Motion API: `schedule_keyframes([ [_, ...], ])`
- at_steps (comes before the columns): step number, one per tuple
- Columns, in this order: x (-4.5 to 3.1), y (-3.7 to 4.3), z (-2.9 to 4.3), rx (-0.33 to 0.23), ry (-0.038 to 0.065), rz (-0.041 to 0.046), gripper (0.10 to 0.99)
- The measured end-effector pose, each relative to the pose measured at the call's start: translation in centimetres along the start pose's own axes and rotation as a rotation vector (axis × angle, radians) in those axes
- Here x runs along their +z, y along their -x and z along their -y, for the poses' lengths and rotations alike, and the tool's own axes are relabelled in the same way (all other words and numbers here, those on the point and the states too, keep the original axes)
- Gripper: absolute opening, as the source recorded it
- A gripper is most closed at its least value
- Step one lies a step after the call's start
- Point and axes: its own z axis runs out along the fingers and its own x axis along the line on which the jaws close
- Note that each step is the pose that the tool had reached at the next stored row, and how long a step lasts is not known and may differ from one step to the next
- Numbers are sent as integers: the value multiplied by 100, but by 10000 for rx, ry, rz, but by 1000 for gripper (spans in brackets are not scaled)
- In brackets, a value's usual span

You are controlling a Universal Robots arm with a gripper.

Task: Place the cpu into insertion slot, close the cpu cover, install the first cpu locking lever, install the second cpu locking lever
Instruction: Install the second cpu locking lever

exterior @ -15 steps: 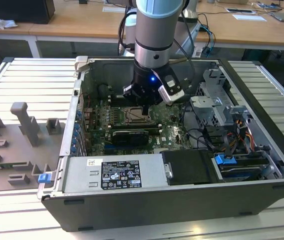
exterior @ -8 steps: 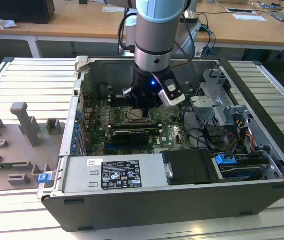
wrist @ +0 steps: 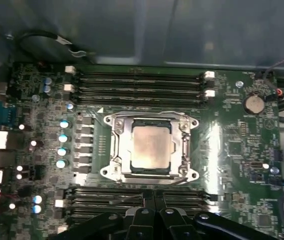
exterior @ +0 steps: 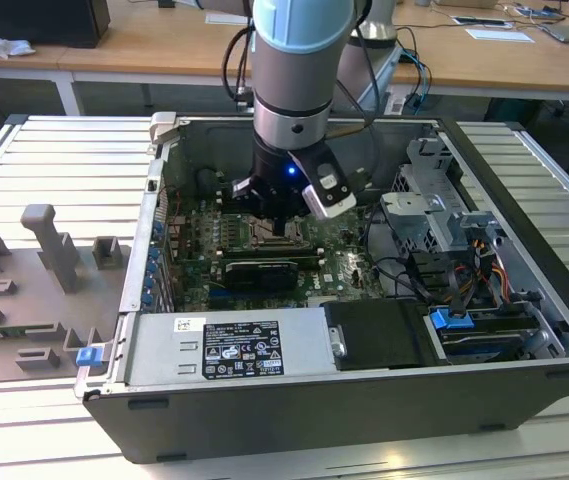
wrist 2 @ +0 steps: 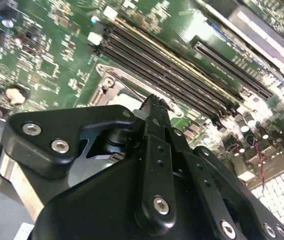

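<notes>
The cpu [wrist: 150,146] lies in the insertion slot [wrist 2: 113,94] with its silvery-grey face up. The cpu cover [wrist: 118,150], a silvery metal frame, lies flat around it and the cpu face shows through its cut-out. A thin metal lever [wrist: 146,179] runs along the cover's edge nearest the gripper. My gripper [wrist: 154,197] hangs just above the green board beside that edge, between the socket and a bank of memory slots [wrist: 107,197]. Its fingers [wrist 2: 154,107] are pressed together with nothing between them. In the exterior view the gripper [exterior: 282,228] hovers over the socket inside the open case.
A long black expansion card [exterior: 259,272] sits in front of the socket. The power supply [exterior: 229,350] fills the case's front. A drive cage [exterior: 434,215] and cables [exterior: 414,270] crowd the exterior view's right. A grey fixture [exterior: 49,250] stands outside at the exterior view's left.
</notes>
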Motion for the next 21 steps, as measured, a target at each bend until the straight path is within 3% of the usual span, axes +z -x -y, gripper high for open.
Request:
schedule_keyframes([
  [7, 36, -86, 2, 1, 77, 3, 106],
  [15, 198, -138, 26, -4, 161, 5, 106],
  [20, 220, -157, 28, -1, 390, 13, 106],
  [21, 222, -169, 32, 1, 486, 17, 106],
])
